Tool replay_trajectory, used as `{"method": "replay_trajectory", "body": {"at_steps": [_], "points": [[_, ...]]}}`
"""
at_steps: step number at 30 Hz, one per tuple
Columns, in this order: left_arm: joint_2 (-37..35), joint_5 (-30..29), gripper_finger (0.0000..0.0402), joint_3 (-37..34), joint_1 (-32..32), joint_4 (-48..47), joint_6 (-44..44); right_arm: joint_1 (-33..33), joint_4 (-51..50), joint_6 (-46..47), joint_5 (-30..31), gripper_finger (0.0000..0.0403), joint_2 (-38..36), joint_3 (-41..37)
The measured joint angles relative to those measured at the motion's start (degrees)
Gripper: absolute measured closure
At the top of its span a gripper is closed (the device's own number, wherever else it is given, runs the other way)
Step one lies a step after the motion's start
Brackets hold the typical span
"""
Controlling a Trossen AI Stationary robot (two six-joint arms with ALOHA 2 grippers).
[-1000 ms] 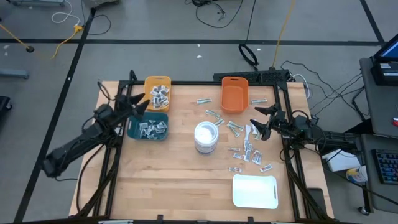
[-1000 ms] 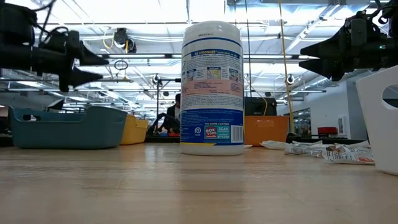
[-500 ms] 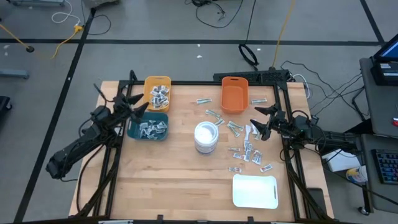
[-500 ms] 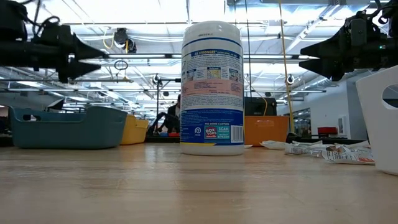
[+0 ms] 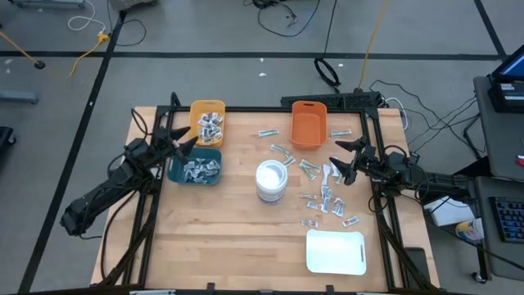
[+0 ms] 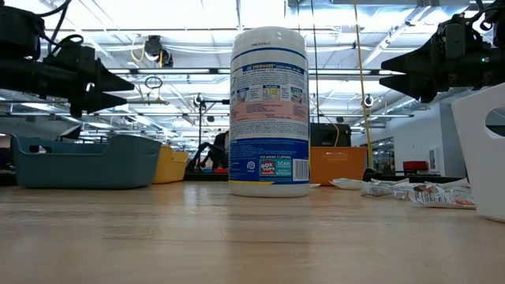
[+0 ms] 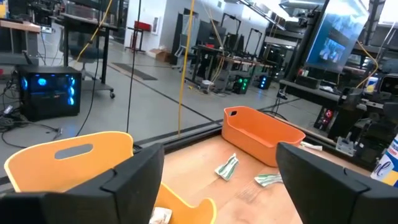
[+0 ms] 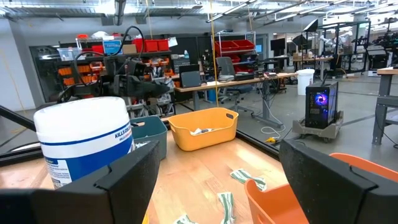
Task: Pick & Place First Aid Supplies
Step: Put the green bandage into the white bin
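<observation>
First aid supplies (image 5: 326,197) lie scattered flat on the wooden table's right half, and some more lie at the far side near the orange bin (image 5: 309,124). Other packets lie in the yellow bin (image 5: 207,121) and the teal bin (image 5: 195,166). My left gripper (image 5: 188,141) hovers level and open above the gap between those two bins, with nothing between its fingers (image 7: 134,180). My right gripper (image 5: 336,156) is held in the air at the table's right edge, open and empty, and points toward the scattered packets. In the low view the packets (image 6: 410,189) show below my right gripper (image 6: 384,69).
A white wipes canister (image 5: 271,180) stands upright at the table's middle. A white rectangular tray (image 5: 336,251) lies at the near right. Bare wood stretches along the near left. Black frame rails (image 5: 139,221) run along both table sides. Cables lie on the floor beyond.
My left gripper has rolled a little about its own pointing line and dipped slightly, staying open over the yellow and teal bins. Nothing else has moved.
</observation>
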Motion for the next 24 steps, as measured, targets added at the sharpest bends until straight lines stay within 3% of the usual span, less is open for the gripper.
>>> {"method": "replay_trajectory", "body": {"at_steps": [8, 24], "points": [[0.0, 0.0, 0.0074, 0.0, 0.0, 0.0, -0.1, 0.0, 0.0, 0.0, 0.0, 0.0078, 0.0, 0.0], [0.0, 0.0, 0.0096, 0.0, 0.0, 0.0, -0.1, 0.0, 0.0, 0.0, 0.0, 0.0078, 0.0, 0.0]]}}
